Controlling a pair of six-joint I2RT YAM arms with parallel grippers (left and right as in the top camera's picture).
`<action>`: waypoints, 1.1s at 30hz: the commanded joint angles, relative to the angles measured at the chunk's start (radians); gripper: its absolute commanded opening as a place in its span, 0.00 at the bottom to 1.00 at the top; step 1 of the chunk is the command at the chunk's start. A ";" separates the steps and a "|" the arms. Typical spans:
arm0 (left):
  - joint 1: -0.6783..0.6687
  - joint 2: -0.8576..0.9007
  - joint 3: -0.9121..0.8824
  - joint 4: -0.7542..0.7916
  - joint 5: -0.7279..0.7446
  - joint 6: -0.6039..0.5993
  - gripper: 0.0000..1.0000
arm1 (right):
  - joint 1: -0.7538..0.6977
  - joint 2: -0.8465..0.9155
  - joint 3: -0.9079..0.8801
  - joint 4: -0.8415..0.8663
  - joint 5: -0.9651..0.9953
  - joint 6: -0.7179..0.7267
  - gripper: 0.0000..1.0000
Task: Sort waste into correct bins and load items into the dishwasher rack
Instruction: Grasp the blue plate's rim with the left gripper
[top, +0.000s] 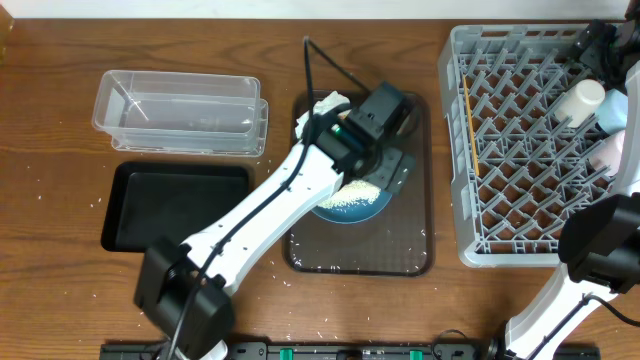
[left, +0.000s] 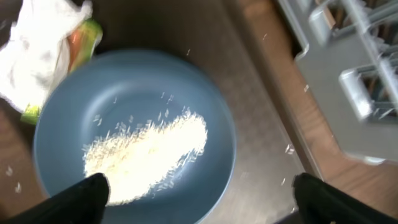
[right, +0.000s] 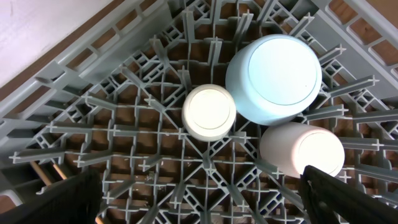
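Wooden table (top: 60, 150): rack (top: 455, 150), frame right, held pale blue bowl (right: 273, 78), white cup (right: 209, 112), pink cup (right: 301, 152) and chopsticks (top: 469, 130); dark blue bowl (left: 137, 93) with rice (left: 146, 155), napkin (left: 31, 56) and wrapper (left: 84, 40) lay unsorted at centre; left gripper (left: 199, 199) and right gripper (right: 205, 199) both spread, empty.

**Covered and Blurred**

Overhead, the white left arm (top: 270, 205) hides much of the wide dark blue bowl (top: 372, 207). The left wrist view is smeared; the yellow-green snack wrapper (left: 84, 42) lies half under the crumpled white paper napkin (left: 31, 50), its print unreadable.
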 joint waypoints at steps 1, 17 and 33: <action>-0.005 0.041 0.025 0.030 0.009 -0.020 1.00 | -0.002 -0.004 0.008 0.000 0.003 0.016 0.99; -0.034 0.261 0.025 0.056 -0.065 -0.220 0.84 | -0.002 -0.004 0.008 -0.001 0.003 0.016 0.99; -0.121 0.269 -0.031 0.052 -0.160 -0.225 0.68 | -0.002 -0.004 0.008 -0.001 0.003 0.016 0.99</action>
